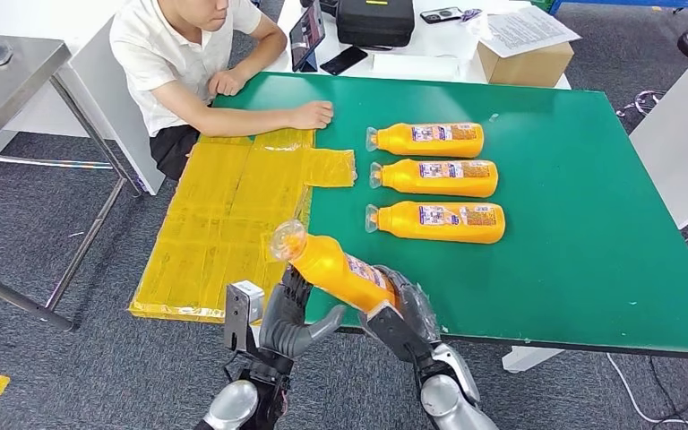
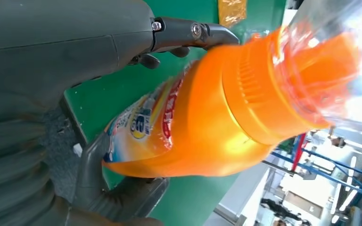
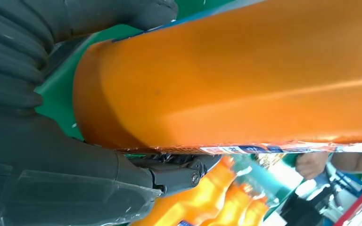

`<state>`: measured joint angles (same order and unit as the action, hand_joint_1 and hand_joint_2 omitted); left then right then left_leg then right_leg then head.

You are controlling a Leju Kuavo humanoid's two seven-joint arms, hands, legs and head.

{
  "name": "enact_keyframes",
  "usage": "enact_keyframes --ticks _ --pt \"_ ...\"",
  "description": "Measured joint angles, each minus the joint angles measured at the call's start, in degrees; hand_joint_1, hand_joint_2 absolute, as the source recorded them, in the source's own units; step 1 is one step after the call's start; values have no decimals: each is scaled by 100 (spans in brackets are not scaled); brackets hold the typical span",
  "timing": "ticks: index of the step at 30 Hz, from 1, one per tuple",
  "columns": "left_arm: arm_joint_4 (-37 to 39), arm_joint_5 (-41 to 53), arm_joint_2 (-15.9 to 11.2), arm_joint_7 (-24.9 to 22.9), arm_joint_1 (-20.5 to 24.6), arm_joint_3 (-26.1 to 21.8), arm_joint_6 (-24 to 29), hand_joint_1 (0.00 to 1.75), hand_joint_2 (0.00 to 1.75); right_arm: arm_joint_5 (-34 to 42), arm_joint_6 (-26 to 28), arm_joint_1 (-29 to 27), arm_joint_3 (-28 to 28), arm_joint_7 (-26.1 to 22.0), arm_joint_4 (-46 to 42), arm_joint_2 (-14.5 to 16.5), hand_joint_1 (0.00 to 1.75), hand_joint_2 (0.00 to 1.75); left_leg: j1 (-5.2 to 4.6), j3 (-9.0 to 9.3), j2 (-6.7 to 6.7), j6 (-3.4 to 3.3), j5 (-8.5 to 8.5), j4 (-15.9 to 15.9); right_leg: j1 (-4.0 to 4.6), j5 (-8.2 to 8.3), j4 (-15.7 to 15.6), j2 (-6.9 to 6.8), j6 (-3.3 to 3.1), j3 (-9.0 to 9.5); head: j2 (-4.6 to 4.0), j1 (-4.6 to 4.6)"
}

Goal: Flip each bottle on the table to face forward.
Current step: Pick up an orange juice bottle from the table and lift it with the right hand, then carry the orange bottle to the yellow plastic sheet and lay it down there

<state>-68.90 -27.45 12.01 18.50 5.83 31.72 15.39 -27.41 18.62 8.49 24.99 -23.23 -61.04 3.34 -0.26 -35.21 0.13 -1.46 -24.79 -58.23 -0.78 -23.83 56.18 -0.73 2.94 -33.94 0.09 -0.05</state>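
We are grasping the orange bottle [image 1: 333, 269] in our right hand [image 1: 403, 309] at the near table [image 1: 591, 269] edge; our left hand [image 1: 291, 318] is hanging released beside it.

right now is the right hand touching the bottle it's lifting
Touching: the head view shows the right hand wrapped around the base of the raised bottle.

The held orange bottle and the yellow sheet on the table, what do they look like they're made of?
The held orange bottle looks like glossy plastic: smooth highlights, ribbed collar, clear cap, printed film label. The right hand grips its base; the left hand is beside it. The yellow sheet looks like thin translucent plastic film, shiny and creased.
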Motion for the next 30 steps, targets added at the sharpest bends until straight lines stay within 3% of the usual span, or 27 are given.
enact_keyframes --ticks 12,18,27,28,29,30 --pt "530 -663 166 69 361 -146 -72 0 175 213 -151 40 819 -176 -3 193 175 175 2 -1 2 0 1 0 2 0 1 1 0 -5 0 -1" --pt "550 -1128 187 38 372 -310 -537 0 175 623 -377 82 937 -371 -28 181 175 175 0 -2 1 -1 2 0 0 0 0 0 0 -5 0 0" --pt "547 -1174 193 31 371 -418 -611 0 175 671 -417 123 973 -387 -29 177 175 175 0 -2 1 -1 2 0 0 0 1 0 0 -5 0 -1" --pt "547 -1174 193 30 371 -421 -613 0 175 671 -418 124 975 -387 -29 177 171 175 0 -2 1 -1 2 0 0 0 1 0 0 -5 0 -1" --pt "547 -1175 193 30 371 -423 -616 3 175 672 -419 124 977 -387 -29 177 154 175 0 -2 1 -1 2 0 0 0 1 0 0 -5 0 -1" --pt "547 -1187 193 31 371 -426 -622 46 175 677 -423 125 979 -387 -29 177 110 175 0 -2 1 -1 2 0 0 0 1 0 0 -5 0 0"
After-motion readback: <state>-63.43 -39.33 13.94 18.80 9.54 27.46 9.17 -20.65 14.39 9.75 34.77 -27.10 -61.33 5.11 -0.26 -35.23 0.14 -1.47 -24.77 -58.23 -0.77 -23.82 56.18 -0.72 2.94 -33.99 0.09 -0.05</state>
